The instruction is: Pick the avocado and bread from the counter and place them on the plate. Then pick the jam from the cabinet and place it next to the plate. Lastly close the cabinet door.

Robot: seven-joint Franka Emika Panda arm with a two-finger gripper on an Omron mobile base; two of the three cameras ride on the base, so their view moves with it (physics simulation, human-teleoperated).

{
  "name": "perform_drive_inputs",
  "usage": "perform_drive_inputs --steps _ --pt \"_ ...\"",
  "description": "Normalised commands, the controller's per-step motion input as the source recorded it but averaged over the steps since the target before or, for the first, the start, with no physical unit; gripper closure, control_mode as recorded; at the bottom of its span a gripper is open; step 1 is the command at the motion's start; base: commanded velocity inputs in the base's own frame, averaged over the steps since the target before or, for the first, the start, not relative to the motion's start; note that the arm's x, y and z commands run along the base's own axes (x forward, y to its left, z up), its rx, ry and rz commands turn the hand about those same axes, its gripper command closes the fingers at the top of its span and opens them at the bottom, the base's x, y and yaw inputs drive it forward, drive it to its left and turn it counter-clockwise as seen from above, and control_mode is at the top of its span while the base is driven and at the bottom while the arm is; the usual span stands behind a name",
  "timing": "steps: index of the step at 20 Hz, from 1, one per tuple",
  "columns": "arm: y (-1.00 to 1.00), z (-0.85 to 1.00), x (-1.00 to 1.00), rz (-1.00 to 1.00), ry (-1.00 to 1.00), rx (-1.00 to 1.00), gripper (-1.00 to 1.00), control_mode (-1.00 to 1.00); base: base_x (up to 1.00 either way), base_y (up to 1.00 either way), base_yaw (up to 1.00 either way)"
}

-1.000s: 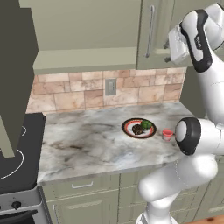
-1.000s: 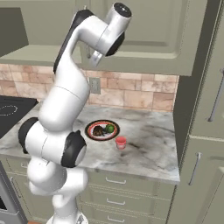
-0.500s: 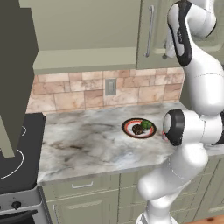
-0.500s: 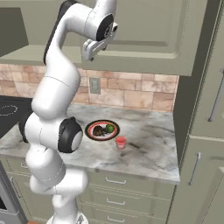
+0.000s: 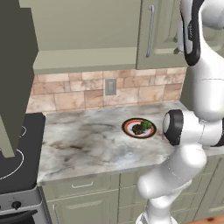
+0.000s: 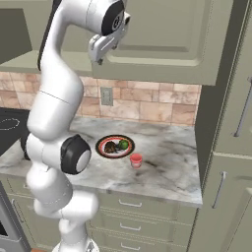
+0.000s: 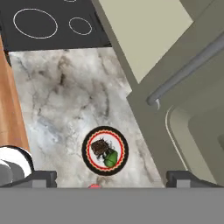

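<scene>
The plate (image 6: 103, 142) sits on the counter (image 6: 170, 165) with the dark bread (image 6: 110, 147) and the green avocado (image 6: 123, 144) on it. The red jam (image 6: 136, 160) stands on the counter just right of the plate. The left base view shows the plate (image 5: 130, 125), bread (image 5: 137, 129) and avocado (image 5: 146, 125) too. My gripper (image 6: 100, 58) hangs high in front of the right cabinet door (image 6: 170, 34), which lies flush with the cabinet. From the hand view I look straight down on the plate (image 7: 89, 139), bread (image 7: 100, 148) and avocado (image 7: 111, 159); my gripper (image 7: 111, 178) is open and holds nothing.
A black stove (image 5: 13, 157) adjoins the counter's left end, under the cabinet's open left door. A long door handle (image 5: 151, 30) runs down the cabinet front. A tall cabinet (image 6: 231, 123) closes the counter's right end. A wall outlet (image 5: 110, 86) sits on the tiled backsplash.
The arm has swung upward, carrying the hand along the cabinet front. Plate, bread, avocado and jam have stayed where they were.
</scene>
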Motion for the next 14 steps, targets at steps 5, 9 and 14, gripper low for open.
perform_drive_inputs --steps 5,9,14 --pt "0.00 -0.47 -1.00 0.00 -0.44 -0.19 -1.00 -1.00 0.00 0.00 0.00" --pt "0.01 -0.72 -1.00 0.00 -0.33 -0.19 -1.00 -1.00 0.00 0.00 0.00" --pt "0.20 -0.46 -1.00 0.00 -0.34 -0.17 -1.00 -1.00 0.00 0.00 0.00"
